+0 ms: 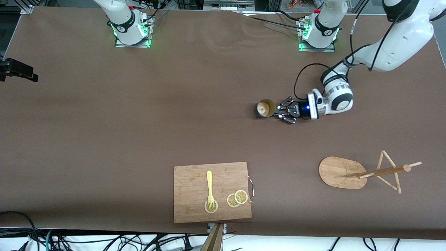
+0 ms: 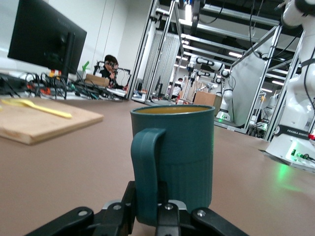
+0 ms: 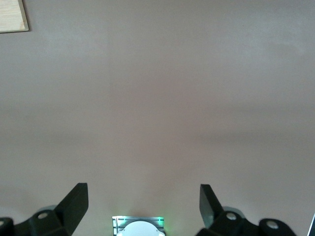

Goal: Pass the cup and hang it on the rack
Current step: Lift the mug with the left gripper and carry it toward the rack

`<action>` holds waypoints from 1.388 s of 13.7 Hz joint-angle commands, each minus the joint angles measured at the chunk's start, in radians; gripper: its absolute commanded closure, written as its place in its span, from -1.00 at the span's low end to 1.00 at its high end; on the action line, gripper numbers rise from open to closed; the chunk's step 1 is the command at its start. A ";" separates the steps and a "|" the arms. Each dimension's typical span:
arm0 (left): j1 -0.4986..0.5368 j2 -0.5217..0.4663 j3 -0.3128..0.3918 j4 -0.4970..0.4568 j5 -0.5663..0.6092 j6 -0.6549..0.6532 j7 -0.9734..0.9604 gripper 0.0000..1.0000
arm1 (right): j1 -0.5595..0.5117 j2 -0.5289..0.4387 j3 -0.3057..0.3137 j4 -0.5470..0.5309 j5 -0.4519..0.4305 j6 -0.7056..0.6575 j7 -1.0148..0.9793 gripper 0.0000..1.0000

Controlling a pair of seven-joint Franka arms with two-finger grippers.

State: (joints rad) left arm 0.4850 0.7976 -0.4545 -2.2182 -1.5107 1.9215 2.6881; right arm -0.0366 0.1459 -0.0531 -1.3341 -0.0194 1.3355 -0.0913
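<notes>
The dark teal cup (image 1: 264,108) stands upright on the brown table, its yellow-tan inside showing. My left gripper (image 1: 279,112) lies low beside it, on the side toward the left arm's end. In the left wrist view the cup (image 2: 184,152) fills the middle, and my left gripper (image 2: 147,209) is shut on its side handle (image 2: 146,172). The wooden rack (image 1: 341,172), with oval base, pole and pegs, stands nearer the front camera at the left arm's end. My right gripper (image 3: 142,192) is open and empty, high over bare table above its own base; its fingers show at the front view's left edge.
A rectangular wooden cutting board (image 1: 195,181) lies near the front edge, carrying a yellow fork (image 1: 209,188) and lemon slices (image 1: 237,198). The board also shows in the left wrist view (image 2: 29,125). The arm bases (image 1: 130,26) stand along the table's back edge.
</notes>
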 commanded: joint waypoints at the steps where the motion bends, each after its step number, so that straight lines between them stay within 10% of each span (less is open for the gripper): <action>1: 0.088 -0.118 -0.004 -0.037 0.088 -0.080 -0.116 1.00 | -0.011 -0.014 0.004 -0.017 -0.004 0.013 -0.022 -1.00; 9: 0.430 -0.265 -0.003 0.000 0.426 -0.306 -0.552 1.00 | -0.011 -0.011 0.006 -0.007 -0.011 0.016 -0.022 -1.00; 19: 0.607 -0.288 -0.003 0.184 0.504 -0.458 -1.256 1.00 | -0.014 -0.009 0.006 -0.007 -0.013 0.016 -0.024 -1.00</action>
State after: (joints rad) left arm 1.0775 0.5186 -0.4464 -2.0817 -1.0293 1.4994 1.6131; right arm -0.0384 0.1461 -0.0541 -1.3345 -0.0196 1.3464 -0.0939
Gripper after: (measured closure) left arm 0.802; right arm 0.000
